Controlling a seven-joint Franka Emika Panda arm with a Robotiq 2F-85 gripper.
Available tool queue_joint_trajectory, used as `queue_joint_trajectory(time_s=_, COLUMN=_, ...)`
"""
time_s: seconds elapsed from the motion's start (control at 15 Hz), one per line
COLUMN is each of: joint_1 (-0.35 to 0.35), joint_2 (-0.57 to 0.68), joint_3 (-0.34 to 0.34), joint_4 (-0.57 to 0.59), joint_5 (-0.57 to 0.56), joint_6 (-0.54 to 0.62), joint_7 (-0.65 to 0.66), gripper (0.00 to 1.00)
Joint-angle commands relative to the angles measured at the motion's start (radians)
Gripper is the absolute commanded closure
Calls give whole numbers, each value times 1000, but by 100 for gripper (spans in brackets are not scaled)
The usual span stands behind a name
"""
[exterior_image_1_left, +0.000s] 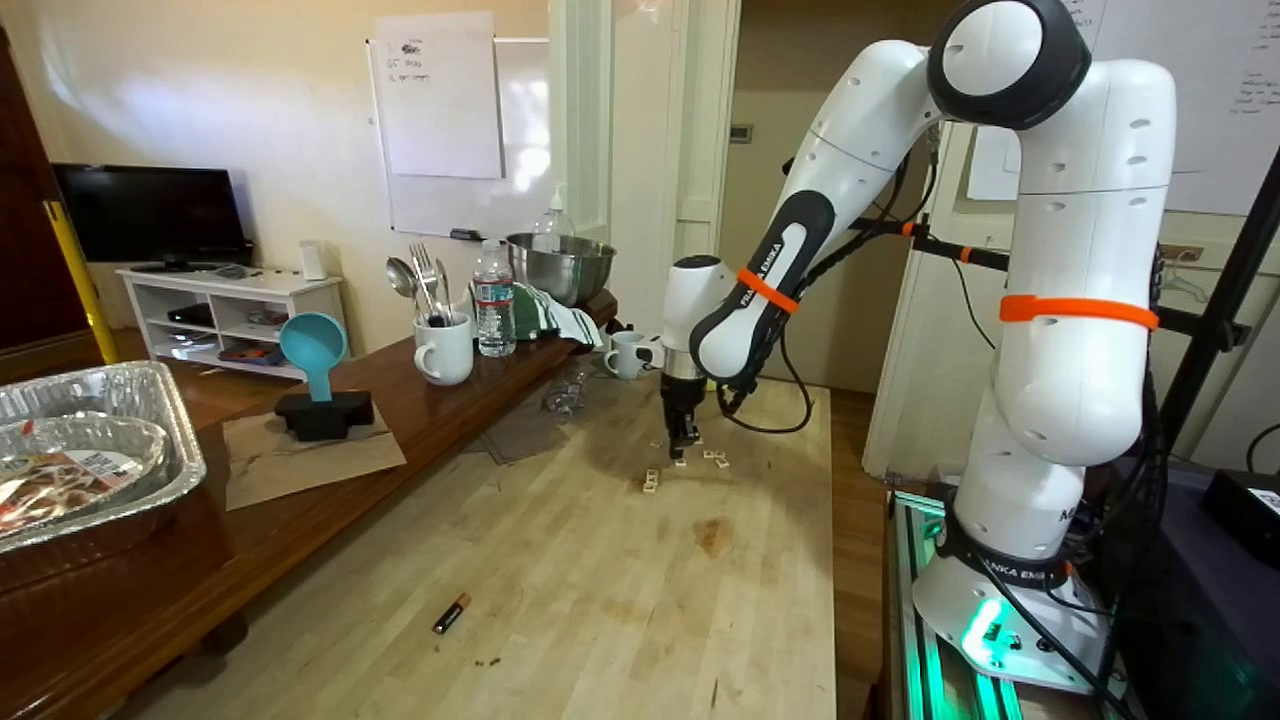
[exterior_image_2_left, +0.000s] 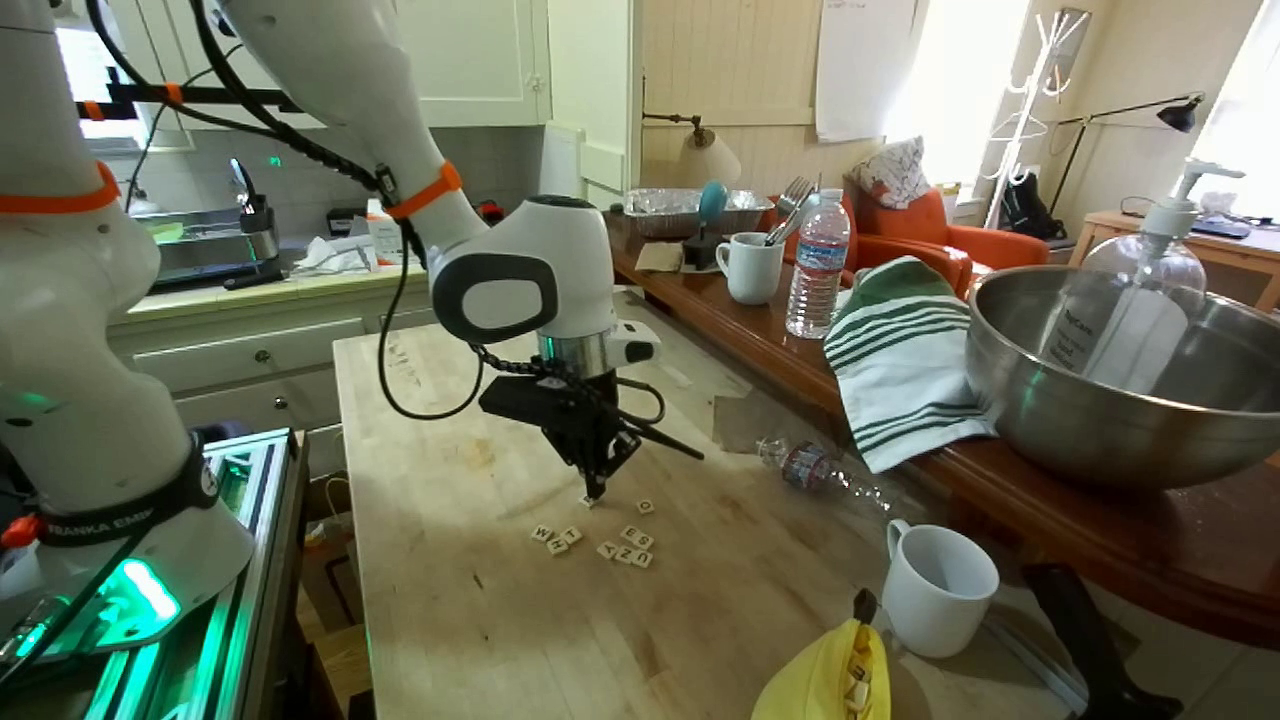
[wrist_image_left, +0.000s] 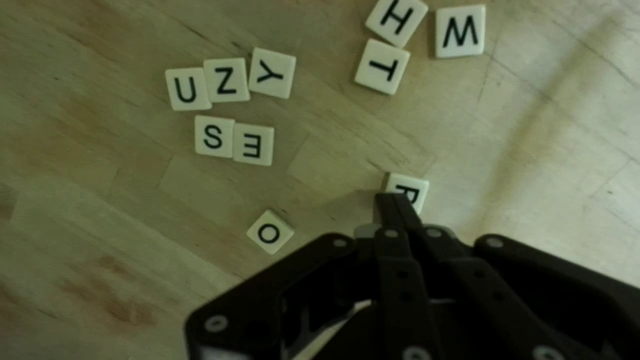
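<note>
Wrist view, left to right on the wooden tabletop: U tile, Z tile and Y tile in a ragged row, U and Z touching. Lower in view, S tile and E tile, edge to edge. O tile on its own, turned cornerwise. T tile next, tight up by H tile. Beneath these, gripper pointing down, closed, fingers pressed together; tips overlap a half-hidden tile flat on the wood, letter partly covered. Contact: cannot tell. W tile farthest right, just beside H.

In an exterior view, same order: robot arm leans in from left, gripper low beside the tiles; then clear bottle lying on its side, yellow pouch gaping with pale pieces inside, white mug upright near the pouch.
</note>
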Motion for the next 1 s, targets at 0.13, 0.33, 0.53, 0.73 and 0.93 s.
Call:
queue_joint_trajectory(time_s=0.13, joint_1=-16, joint_2=5, joint_3=7, joint_4=-23, joint_5=-10, joint_6=30, joint_7=-52, gripper=100)
queue_joint_trajectory(time_s=0.33, joint_1=-14, joint_2=10, joint_3=4, joint_4=-22, joint_5=-10, joint_6=22, joint_7=-46, gripper=100)
queue_joint_trajectory(time_s=0.53, joint_1=6, joint_2=29, joint_3=-22, joint_4=2, joint_5=-58, joint_6=0, joint_7=74, gripper=100)
queue_joint_trajectory(time_s=0.73, joint_1=16, joint_2=42, joint_3=-32, joint_4=9, joint_5=-85, joint_6=15, joint_7=198, gripper=100)
queue_joint_trajectory(time_s=0.93, joint_1=32, joint_2=51, joint_3=-35, joint_4=27, joint_5=-103, joint_6=-12, joint_7=365, gripper=100)
